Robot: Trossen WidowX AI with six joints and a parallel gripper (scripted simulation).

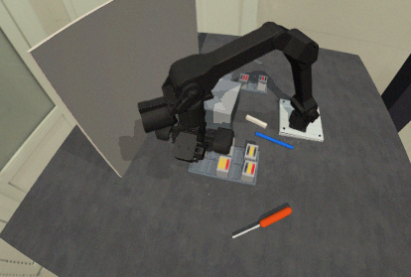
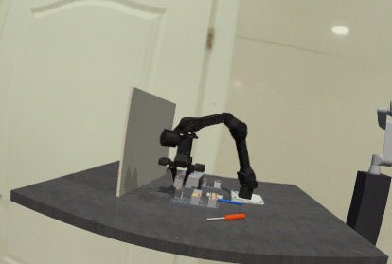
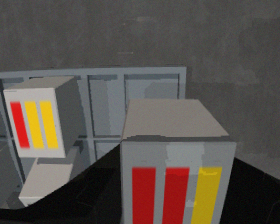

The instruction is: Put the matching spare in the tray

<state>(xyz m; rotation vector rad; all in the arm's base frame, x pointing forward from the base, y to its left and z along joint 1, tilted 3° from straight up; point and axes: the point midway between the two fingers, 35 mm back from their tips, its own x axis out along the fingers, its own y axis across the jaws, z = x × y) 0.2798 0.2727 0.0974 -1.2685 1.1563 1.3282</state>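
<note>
My gripper (image 2: 180, 182) (image 3: 163, 152) is shut on a grey spare with red, red and yellow stripes (image 2: 179, 179) (image 3: 175, 155). In the wrist view the spare stands upright between the fingers, over the right part of the divided rack (image 1: 240, 181) (image 3: 150, 70). My gripper hides it in the top view. A spare with red, yellow and yellow stripes (image 3: 36, 122) (image 1: 223, 165) stands in the rack. Two other striped spares (image 1: 251, 151) (image 1: 249, 170) stand at its right side. I cannot tell which part is the mounted unit; its back code is not visible.
A tall grey panel (image 1: 124, 62) (image 2: 144, 144) stands at the left. A grey sloped block (image 1: 225, 98) is behind the rack, with two small red-marked units (image 1: 244, 78) (image 1: 262, 79) farther back. A white stick (image 1: 256, 121) and blue rod (image 1: 274, 140) lie right of the rack; an orange screwdriver lies in front of it, toward the right.
</note>
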